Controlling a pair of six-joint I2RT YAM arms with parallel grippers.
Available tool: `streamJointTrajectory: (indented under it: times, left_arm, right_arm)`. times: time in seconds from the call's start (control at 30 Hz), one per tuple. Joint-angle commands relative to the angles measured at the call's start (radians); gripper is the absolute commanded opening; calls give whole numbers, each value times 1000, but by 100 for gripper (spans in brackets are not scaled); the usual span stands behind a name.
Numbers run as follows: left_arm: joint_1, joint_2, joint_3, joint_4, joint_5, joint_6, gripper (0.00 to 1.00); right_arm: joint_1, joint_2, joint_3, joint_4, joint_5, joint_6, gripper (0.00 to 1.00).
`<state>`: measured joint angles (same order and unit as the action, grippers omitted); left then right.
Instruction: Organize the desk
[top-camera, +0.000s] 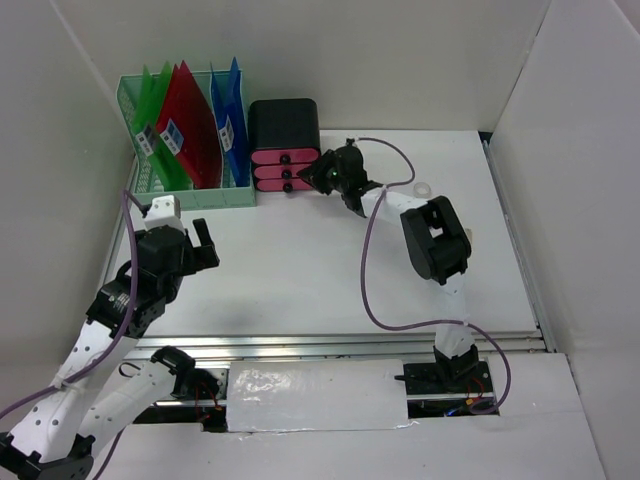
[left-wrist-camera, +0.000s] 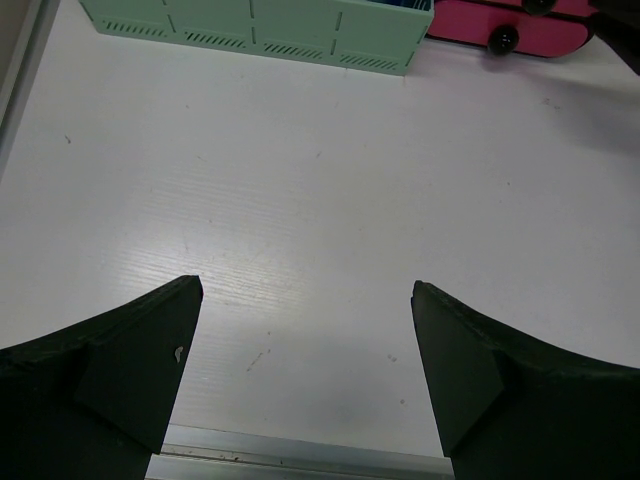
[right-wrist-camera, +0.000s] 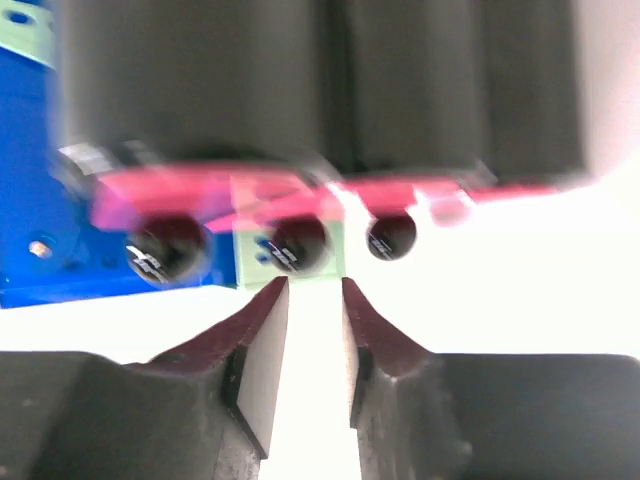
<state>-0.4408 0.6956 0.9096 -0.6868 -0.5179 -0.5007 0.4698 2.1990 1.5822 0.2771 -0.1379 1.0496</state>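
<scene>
White counter (top-camera: 300, 275): right tool (right-wrist-camera: 314, 290) is held slightly parted and empty at the black, pink-fronted drawer box (top-camera: 284, 125), seemingly for a knob (right-wrist-camera: 300, 243); left tool (left-wrist-camera: 307, 290) is spread wide.

Desk (top-camera: 300, 280): one, white
Robot arms: two, a left arm (top-camera: 120, 300) and a right arm (top-camera: 435, 245)
File rack (top-camera: 200, 195): one, mint green
Folder colours in the rack: three, green folders (top-camera: 150, 100), red folders (top-camera: 190, 125), blue folders (top-camera: 228, 105); sheet count unclear
Drawer box (top-camera: 284, 122): one, black
Pink drawer fronts (top-camera: 268, 171): three, stacked
Black drawer knobs (right-wrist-camera: 300, 243): three
Small white ring (top-camera: 422, 188): one
Purple cables (top-camera: 366, 270): two, one on each arm
Crinkled silvery sheet (top-camera: 315, 395): one
</scene>
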Motion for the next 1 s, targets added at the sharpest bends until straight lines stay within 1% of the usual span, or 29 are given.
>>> streamJointTrajectory:
  times: [0.0,0.03,0.07,0.13,0.17,0.23,0.3,0.4,0.47,0.57,0.8,0.97]
  left_arm:
    - [4,-13,-8,41,4,19,99]
    - [5,-11,-9,43,7,19,100]
    - [5,-11,-8,41,9,19,100]
    - [5,-10,-8,43,12,19,100]
    - [4,-10,-9,43,13,19,100]
    - [5,-11,-8,43,15,21,100]
    - [4,-10,-11,44,19,24,100]
    - [4,-5,-8,44,25,24,99]
    - [4,-7,-6,44,27,25,99]
    - [4,-16,-8,44,25,24,100]
    - [4,-19,-8,47,33,27,99]
    - [4,-24,-9,49,35,28,100]
  right_arm:
    - [20,-102,-120,155,24,36,37]
    - [20,-98,-123,168,9,46,41]
    - [23,-85,-126,174,-2,49,47]
    - [24,-68,-125,207,-22,50,52]
    - [26,-53,-120,215,-35,52,57]
    - [26,-36,-116,256,-52,52,62]
    - [26,-13,-96,267,-65,47,64]
    - [26,17,-56,269,-58,49,65]
    - [26,36,-1,222,-57,46,65]
    - [26,62,36,186,-54,58,65]
    - [27,93,55,188,-45,70,62]
    - [27,119,67,183,-25,78,58]
